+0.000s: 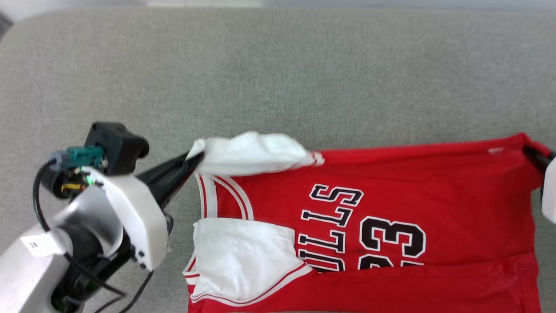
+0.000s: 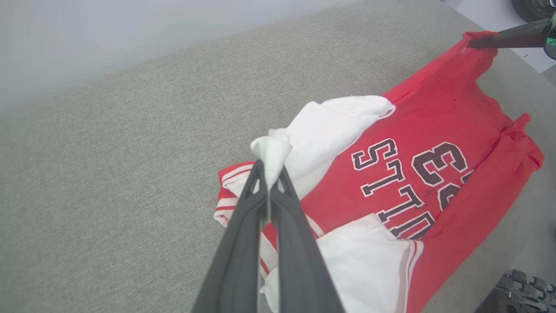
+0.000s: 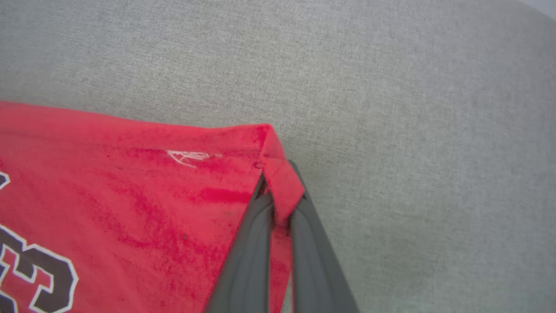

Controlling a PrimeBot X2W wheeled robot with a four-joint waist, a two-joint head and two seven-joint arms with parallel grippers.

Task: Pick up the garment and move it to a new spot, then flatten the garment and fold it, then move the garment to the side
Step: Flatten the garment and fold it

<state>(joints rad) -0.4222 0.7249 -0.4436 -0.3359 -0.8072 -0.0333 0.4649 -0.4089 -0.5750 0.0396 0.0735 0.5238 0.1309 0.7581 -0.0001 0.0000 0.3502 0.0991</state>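
The garment (image 1: pixel 434 191) is laid lettering-up along the near side of the grey fabric surface (image 1: pixel 304 65), with the collar toward the robot's left and the hem toward its right. Its far white sleeve (image 1: pixel 252 152) is pinched at the tip by the left gripper (image 2: pixel 270 174), whose jaws are closed on the cloth. The far hem corner (image 3: pixel 282 187) is clamped between the pressed-together fingers of the right gripper (image 3: pixel 278 208).
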